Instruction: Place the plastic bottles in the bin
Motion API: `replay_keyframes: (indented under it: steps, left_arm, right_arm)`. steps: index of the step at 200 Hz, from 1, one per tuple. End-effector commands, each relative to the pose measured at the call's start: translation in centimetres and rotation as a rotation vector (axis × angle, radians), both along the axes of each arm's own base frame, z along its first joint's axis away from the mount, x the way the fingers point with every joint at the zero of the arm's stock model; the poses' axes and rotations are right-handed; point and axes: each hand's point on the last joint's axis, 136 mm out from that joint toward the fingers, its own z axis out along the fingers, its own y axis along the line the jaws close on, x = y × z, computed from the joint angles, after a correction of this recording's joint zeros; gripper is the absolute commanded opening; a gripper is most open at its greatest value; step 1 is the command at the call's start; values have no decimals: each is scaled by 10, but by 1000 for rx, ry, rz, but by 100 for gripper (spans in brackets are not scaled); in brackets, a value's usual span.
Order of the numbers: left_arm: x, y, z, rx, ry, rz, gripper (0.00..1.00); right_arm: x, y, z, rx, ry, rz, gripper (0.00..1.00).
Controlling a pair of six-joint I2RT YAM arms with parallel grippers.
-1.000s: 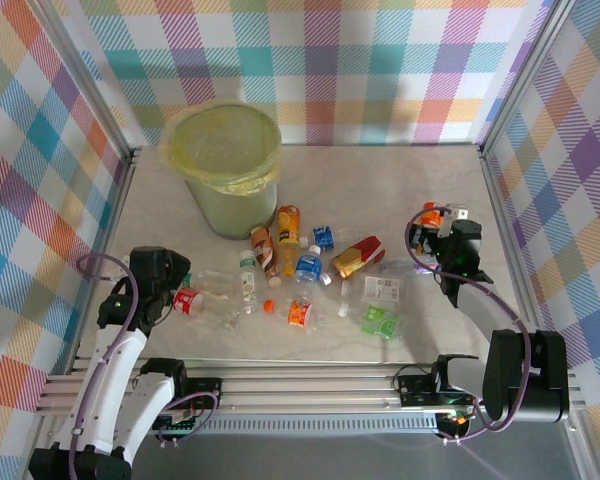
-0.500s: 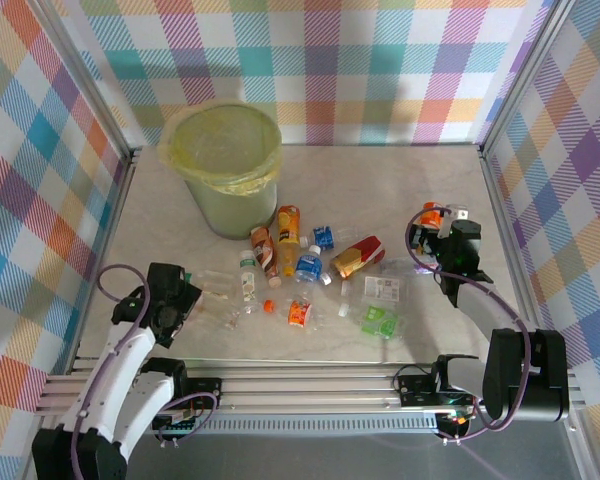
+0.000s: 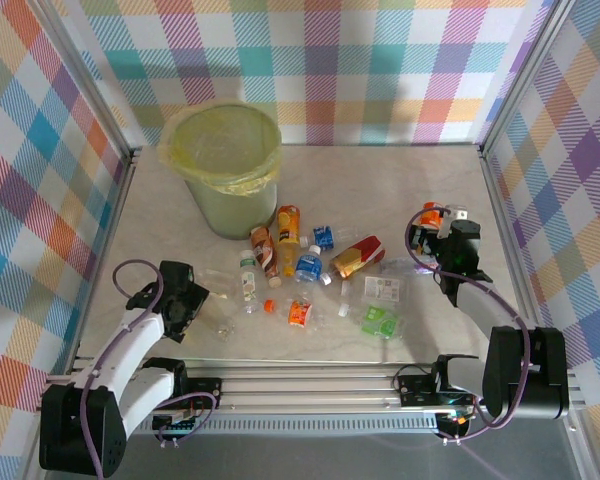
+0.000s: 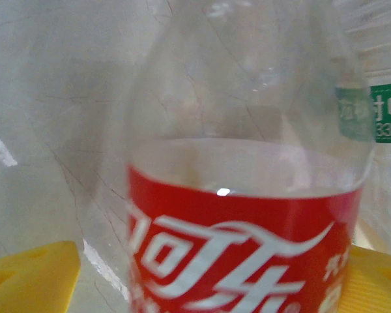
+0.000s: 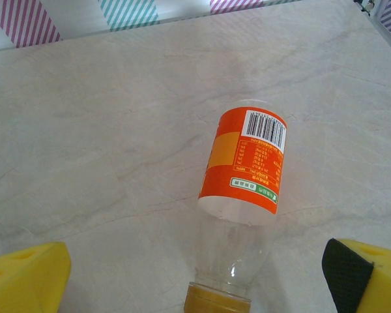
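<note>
Roughly twelve plastic bottles, one bin

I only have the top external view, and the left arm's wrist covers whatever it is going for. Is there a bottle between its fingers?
Observer: Yes. In the left wrist view a clear red-labelled bottle sits between the left gripper's yellow pads; the pad at picture left stands clear of it.
Operator: And the right gripper?
Observer: It is open and raised, short of an orange-labelled bottle lying on the table, cap end toward the wrist.
Operator: Crushed?
Observer: Its label and neck look smooth, undented.
</note>
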Motion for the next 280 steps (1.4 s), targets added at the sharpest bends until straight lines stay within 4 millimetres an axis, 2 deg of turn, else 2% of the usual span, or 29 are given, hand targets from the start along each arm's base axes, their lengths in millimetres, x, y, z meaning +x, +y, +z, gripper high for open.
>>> replay_keyframes:
  steps: [1,36,59,85,107,133,159,217,247,280]
  left_arm:
    - [5,0,-4,-2,-18,16,83]
    - [9,3,-8,11,-15,41,66]
    - [8,8,-4,31,-8,55,56]
    - [7,16,15,76,-37,65,48]
    - [8,26,43,132,-94,69,43]
    - [15,38,87,219,-185,49,39]
    - [32,45,138,305,-294,-6,36]
    - [95,44,276,497,-609,-154,27]
    - [131,33,345,558,-767,-222,25]
    - [176,15,407,595,-922,-310,23]
  right_arm:
    - [7,4,12,13,-29,10,100]
    - [7,5,13,11,-32,15,100]
    - [7,7,13,11,-29,24,100]
    - [7,8,13,12,-30,32,100]
    - [7,9,13,15,-30,37,100]
    - [8,9,13,16,-29,39,100]
    - [8,10,13,18,-28,39,100]
    - [9,10,14,19,-26,40,100]
    - [8,9,13,16,-25,38,100]
    - [9,9,14,16,-26,37,100]
